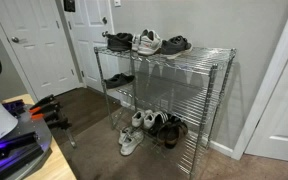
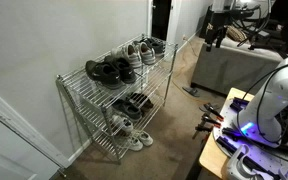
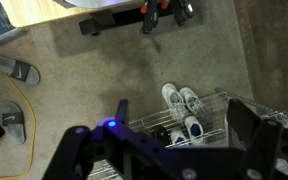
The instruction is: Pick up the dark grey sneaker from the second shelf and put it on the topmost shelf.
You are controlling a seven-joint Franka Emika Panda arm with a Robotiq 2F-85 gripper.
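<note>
Gripper spread and empty, well apart from dark grey sneaker on second shelf

Grey wall, white panelled door, brown carpet, white baseboard.

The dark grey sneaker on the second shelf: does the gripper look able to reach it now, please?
Probably yes, from the front: the dark grey sneaker lies near the second shelf's open front edge. The topmost shelf blocks approach from above; the gripper is open.
</note>
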